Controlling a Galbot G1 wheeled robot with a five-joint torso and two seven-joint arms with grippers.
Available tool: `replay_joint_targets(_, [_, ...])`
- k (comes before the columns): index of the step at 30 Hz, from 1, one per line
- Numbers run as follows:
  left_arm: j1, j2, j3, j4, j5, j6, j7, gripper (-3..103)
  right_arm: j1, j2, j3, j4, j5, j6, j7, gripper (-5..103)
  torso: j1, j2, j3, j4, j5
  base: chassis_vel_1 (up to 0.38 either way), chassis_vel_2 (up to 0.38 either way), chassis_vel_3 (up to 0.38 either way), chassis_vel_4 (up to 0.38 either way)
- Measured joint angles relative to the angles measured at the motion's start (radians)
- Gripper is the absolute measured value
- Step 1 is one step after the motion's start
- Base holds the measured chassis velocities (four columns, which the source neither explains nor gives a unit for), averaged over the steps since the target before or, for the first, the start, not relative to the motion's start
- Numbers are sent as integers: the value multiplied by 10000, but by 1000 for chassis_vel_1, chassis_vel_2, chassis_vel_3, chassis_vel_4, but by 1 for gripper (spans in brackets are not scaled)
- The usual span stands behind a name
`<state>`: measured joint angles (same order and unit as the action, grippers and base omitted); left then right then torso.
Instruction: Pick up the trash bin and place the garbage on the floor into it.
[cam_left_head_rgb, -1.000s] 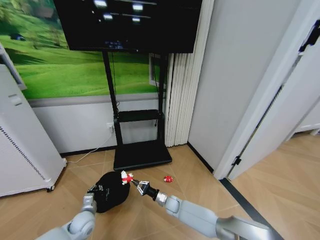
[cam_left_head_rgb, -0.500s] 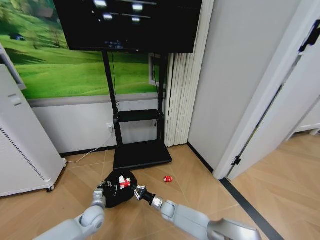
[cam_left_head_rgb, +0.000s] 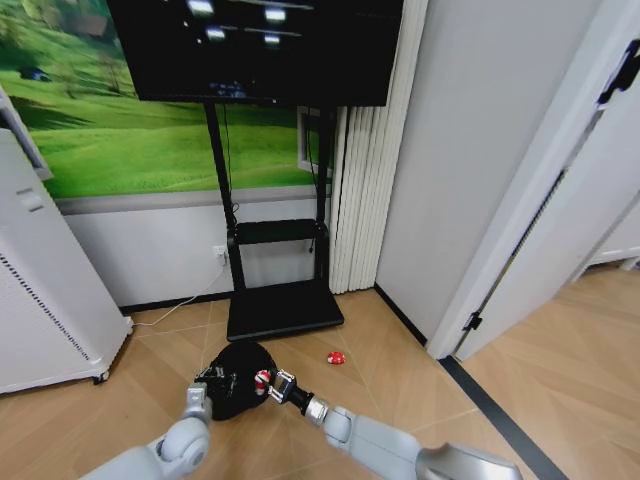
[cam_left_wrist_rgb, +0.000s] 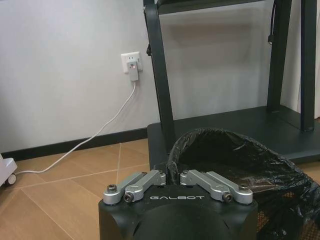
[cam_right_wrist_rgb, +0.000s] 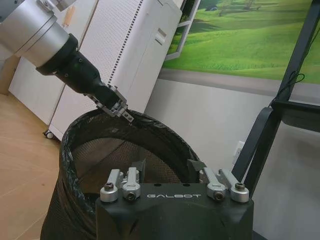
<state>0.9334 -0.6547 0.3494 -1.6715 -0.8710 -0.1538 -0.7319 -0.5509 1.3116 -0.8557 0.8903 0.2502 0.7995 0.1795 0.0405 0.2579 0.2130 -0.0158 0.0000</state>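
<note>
**A:** Black liner, mesh sides: the bin is held by the left pincer, which is clamped on the rim at its near edge, fingers drawn together over the plastic. From the right wrist you can see that same pincer biting the far rim.

**B:** And the right pincer?

**A:** Just beside the bin's mouth, at the rim on the side away from the left pincer. From the right wrist its fingers stand apart with nothing between them. A red-and-white scrap sits right at its tip, over the opening; I cannot tell if it is falling or resting inside.

**B:** So how far along?

**A:** My guess is 1 piece is going in now. Another red scrap lies on the floor beyond the right pincer, well apart from the bin, so at least that 1 is left.
</note>
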Motion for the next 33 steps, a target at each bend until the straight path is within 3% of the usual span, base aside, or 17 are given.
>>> replay_joint_targets(1, [81,-7,-77,-14,32,-3,-2,7,-33,-28,51,33,-5,-1,78,57,0,0,0,0,0,0,0,0,0])
replay_joint_targets(3, [198,-6,-204,-38,80,-8,-1,7,-58,-62,144,51,-4,-1,180,57,0,0,0,0,0,0,0,0,0])
replay_joint_targets(7, [740,26,-778,-154,245,-31,-5,7,-105,-269,537,38,177,-7,619,73,0,0,0,2,1,0,0,0,0])
replay_joint_targets(12, [1280,271,-1558,-279,570,-132,-45,7,-497,-943,1851,-38,975,-15,972,95,0,0,0,-1,1,0,0,0,0])
replay_joint_targets(14, [1372,319,-1734,-313,614,-171,-45,7,-643,-988,2203,-122,1131,-15,1062,98,0,0,0,-1,0,0,0,0,0])
replay_joint_targets(18, [1893,580,-2289,-590,841,-317,-48,7,-1098,-1275,3211,-390,882,-15,1114,100,0,0,-1,1,2,0,0,0,0])
replay_joint_targets(23, [2380,782,-2613,-956,949,-392,-70,7,-1632,-2164,3609,-13,1046,-15,886,100,-1,1,-1,-3,-3,0,0,0,0])
replay_joint_targets(33, [2608,830,-2664,-1286,1084,-396,-117,7,-1797,-2762,3950,208,1147,-15,450,100,-1,1,-1,1,1,-7,5,12,-10])
